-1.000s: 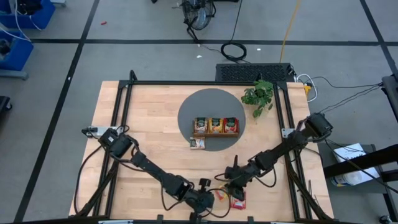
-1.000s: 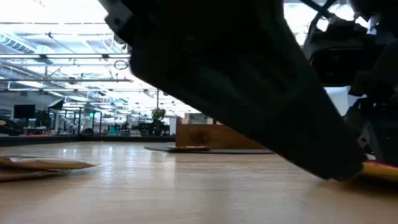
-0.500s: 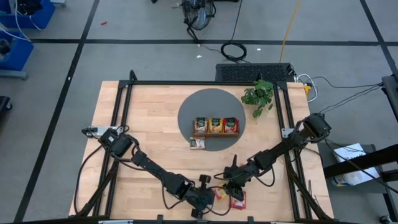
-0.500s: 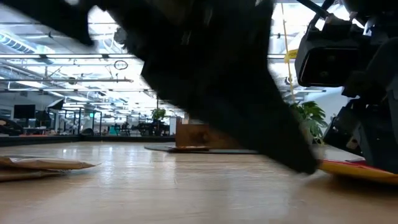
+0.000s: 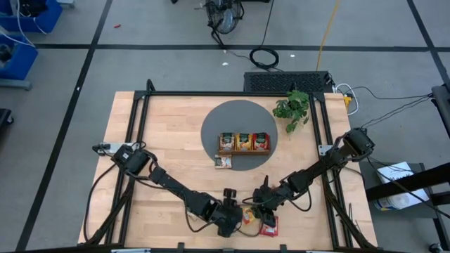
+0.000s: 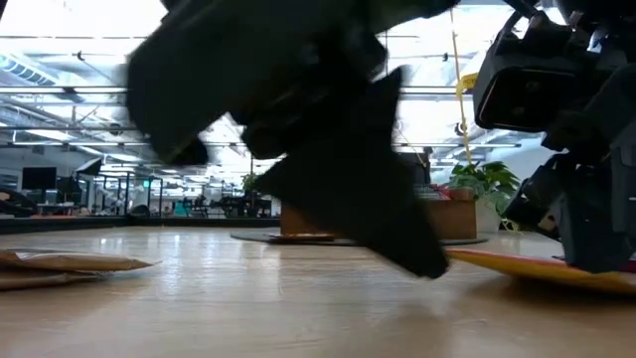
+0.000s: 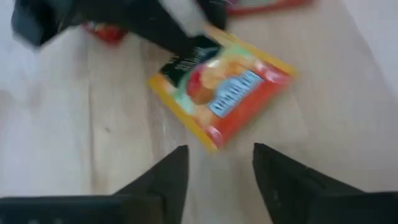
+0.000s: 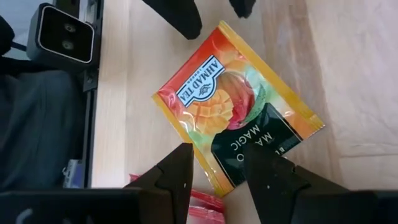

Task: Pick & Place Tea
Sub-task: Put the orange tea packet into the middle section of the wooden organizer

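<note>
The left gripper [image 7: 214, 177] jaws have just sprung apart, dropping the mango tea sachet [image 7: 222, 92] flat on the counter [image 5: 162, 140] at the high view's bottom centre, beneath the right gripper [image 8: 217, 180], jaws also apart, likely to take over.

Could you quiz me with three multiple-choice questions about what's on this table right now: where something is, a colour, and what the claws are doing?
1. Where is the wooden tray?
A. on the grey round mat
B. on the floor
C. under the plant

2. The sachet between both grippers is mainly:
A. blue
B. orange-yellow
C. white

3. The left gripper is:
A. shut on the sachet
B. open, holding nothing
C. out of view

Answers: 1 A, the high view shows the mat around it. 2 B, the right wrist view shows it. 3 B, its fingers stand apart before the flat sachet.
</note>
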`<state>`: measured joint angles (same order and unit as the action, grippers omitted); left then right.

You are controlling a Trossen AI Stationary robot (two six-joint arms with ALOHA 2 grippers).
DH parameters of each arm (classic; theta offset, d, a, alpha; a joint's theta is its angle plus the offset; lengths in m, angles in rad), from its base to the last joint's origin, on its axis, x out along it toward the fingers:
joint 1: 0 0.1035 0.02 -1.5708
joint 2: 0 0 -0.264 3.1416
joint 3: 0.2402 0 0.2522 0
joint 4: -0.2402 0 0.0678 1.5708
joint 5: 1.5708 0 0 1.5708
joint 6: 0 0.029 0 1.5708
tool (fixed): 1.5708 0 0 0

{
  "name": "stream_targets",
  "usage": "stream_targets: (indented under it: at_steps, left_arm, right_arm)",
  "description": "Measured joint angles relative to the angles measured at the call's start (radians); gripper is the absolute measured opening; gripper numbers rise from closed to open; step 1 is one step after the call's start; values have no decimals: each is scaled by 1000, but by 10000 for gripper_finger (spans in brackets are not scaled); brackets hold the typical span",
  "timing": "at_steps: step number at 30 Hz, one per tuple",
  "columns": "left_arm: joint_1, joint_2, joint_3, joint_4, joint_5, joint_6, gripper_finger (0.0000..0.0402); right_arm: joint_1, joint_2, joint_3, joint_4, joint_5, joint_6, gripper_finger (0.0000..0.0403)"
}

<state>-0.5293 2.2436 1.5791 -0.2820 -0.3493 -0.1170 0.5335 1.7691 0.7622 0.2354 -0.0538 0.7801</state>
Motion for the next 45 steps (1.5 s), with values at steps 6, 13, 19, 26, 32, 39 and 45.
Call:
stream_targets:
  at_steps: [6,13,19,26,32,39,45]
  left_arm:
    - [-39,0,0,0,-203,346,249]
    - [-35,40,3,31,-204,461,260]
    - [-30,56,3,97,-199,547,229]
    - [-18,56,3,96,-170,559,164]
    - [-10,56,2,93,-200,540,65]
    - [-37,58,2,93,-396,556,29]
    - [-122,65,0,82,-762,735,14]
  right_arm:
    - [-1,0,0,0,4,-10,132]
    - [-4,2,-2,20,4,-19,132]
    - [-20,3,-2,45,4,-26,132]
    - [-36,3,-2,60,2,-49,132]
    - [-36,5,-4,115,2,-84,132]
    - [-36,-5,-4,147,2,-121,132]
    - [-26,-106,-3,166,50,-210,132]
